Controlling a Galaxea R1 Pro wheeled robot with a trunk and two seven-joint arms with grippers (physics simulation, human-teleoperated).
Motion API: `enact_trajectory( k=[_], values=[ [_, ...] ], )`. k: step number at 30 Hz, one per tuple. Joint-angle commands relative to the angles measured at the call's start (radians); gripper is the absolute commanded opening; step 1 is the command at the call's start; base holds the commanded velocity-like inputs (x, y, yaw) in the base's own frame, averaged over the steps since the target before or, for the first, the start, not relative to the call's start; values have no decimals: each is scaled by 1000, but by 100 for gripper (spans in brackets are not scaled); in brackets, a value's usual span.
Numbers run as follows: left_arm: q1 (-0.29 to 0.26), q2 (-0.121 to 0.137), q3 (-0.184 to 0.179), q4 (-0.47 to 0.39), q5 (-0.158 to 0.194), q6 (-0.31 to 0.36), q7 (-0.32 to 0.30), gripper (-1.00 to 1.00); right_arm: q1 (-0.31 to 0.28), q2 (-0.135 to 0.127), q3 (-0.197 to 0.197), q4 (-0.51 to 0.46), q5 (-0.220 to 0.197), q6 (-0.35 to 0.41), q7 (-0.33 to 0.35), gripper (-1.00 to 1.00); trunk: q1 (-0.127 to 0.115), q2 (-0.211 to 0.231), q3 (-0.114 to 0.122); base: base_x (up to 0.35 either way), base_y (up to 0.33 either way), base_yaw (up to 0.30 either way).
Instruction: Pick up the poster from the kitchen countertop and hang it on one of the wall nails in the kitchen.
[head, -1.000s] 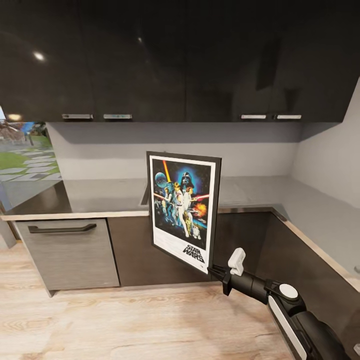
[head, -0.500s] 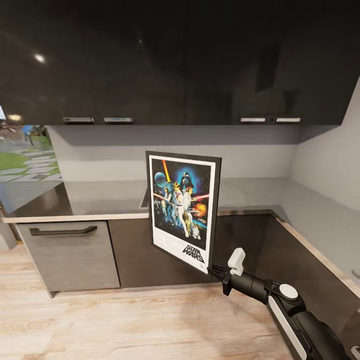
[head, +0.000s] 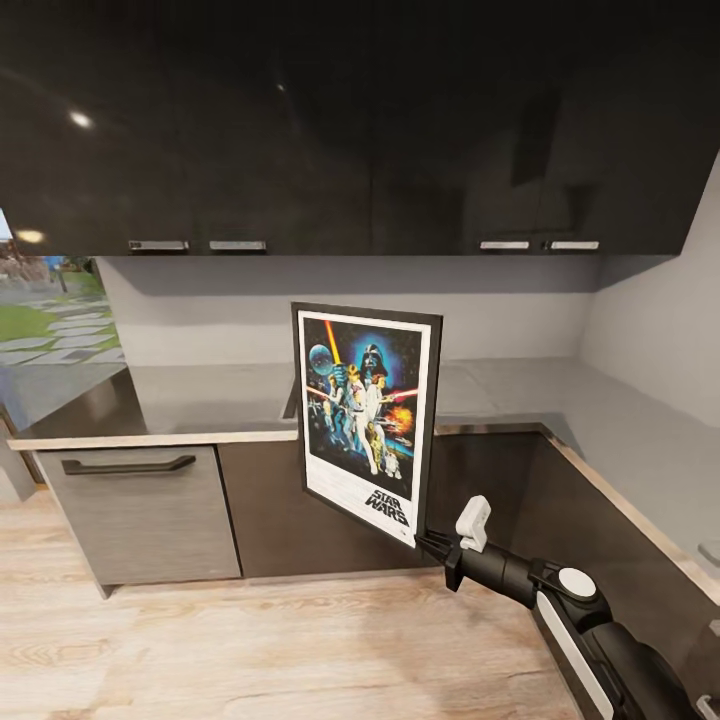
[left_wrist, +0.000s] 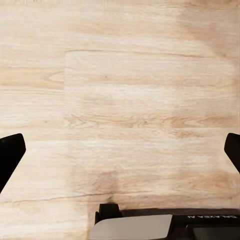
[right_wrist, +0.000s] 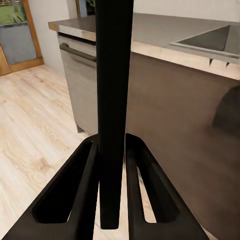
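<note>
The poster hangs upright in the air in front of the kitchen countertop, its Star Wars artwork facing me. My right gripper is shut on its lower right corner. In the right wrist view the poster stands edge-on as a black bar clamped between the two fingers. The steel sink is set in the countertop behind it. My left gripper is open over bare wood floor, its fingertips far apart. No wall nail can be made out.
Glossy dark upper cabinets hang above a pale grey wall. A grey drawer front with a dark handle sits under the counter at the left. The counter turns a corner and runs along the right. Wood floor lies ahead.
The whole head view has shifted slightly, with cabinets and counter edge sitting a little lower in the picture. The poster and right arm keep their place in the view.
</note>
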Motion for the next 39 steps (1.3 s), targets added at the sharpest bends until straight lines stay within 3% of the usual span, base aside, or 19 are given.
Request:
enact_trajectory(
  k=[1, 39],
  values=[
    [0, 0, 3, -1, 7, 1, -6, 100, -1, -1, 1, 0, -12, 11, 2, -100, -4, 6, 2, 0, 0, 0],
    [0, 0, 1, -1, 7, 1, -5, 100, -1, 1, 2, 0, -12, 8, 1, -100, -149, 272, 121, 0, 0, 0]
  ],
)
